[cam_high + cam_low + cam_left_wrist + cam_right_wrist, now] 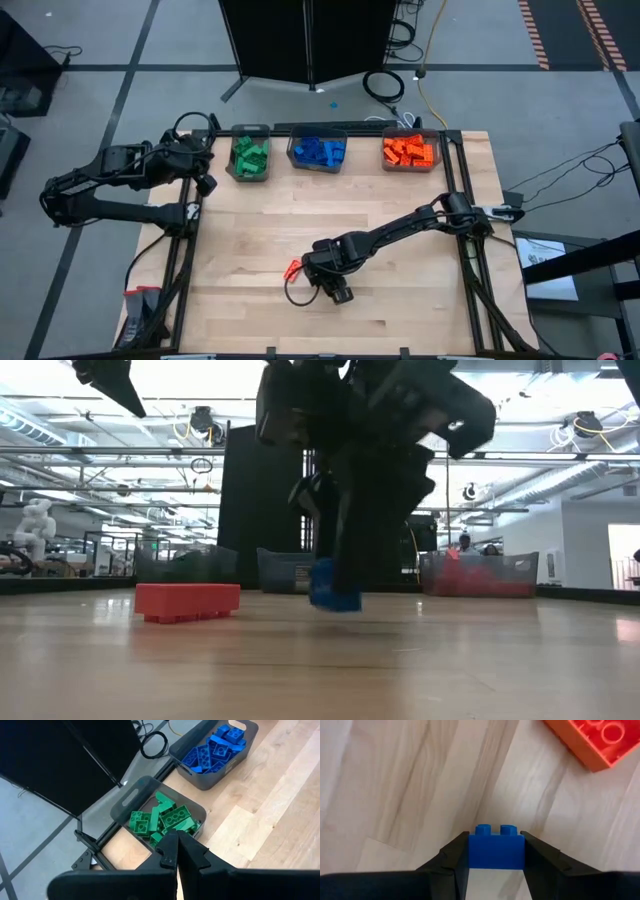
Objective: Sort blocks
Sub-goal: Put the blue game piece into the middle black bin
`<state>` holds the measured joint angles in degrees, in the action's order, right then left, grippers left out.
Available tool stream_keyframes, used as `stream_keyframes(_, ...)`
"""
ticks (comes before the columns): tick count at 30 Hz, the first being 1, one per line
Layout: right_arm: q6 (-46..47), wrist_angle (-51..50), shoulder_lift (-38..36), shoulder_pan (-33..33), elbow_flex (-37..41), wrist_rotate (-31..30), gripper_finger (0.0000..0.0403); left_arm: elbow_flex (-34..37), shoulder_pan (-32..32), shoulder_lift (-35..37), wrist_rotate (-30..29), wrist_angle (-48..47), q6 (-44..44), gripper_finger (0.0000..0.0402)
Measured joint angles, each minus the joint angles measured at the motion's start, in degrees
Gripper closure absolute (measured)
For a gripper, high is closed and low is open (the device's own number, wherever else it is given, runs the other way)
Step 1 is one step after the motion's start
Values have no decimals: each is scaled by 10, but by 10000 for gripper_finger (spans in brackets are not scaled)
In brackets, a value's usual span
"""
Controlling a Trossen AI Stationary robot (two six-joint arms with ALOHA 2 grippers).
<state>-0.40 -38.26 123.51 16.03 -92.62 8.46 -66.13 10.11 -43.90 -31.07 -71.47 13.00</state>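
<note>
My right gripper [496, 851] pinches a small blue studded plastic brick [496, 849] between its two dark fingers, one pad flat on each side, the studs pointing away from my wrist. In the low view the brick [334, 586] hangs just above the pale wooden worktop [400, 300]. From above, this gripper [318, 272] sits toward 6 o'clock of the worktop's middle.

Just beside it, toward 9 o'clock, an orange-red studded plastic brick [293, 268] lies flat on the wood, apart from my fingers; the wrist view shows its hollow underside [587, 740] close by.

Along the 12 o'clock edge stand three grey translucent rectangular bins: one with green bricks [249, 155] at 11 o'clock, one with blue bricks [318, 151] at 12, one with orange-red bricks [410, 152] at 1. Bare wood lies between my brick and those bins.

My left gripper [176, 851] waits at the worktop's 10 o'clock corner, fingers pressed together, high beside the green bin [131, 800].
</note>
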Motion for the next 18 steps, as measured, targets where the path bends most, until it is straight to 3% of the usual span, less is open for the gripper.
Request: stream_keyframes(18, -7, -35, -69, -18, -1, -42, 266, 0, 0, 0, 0, 1, 1, 401)
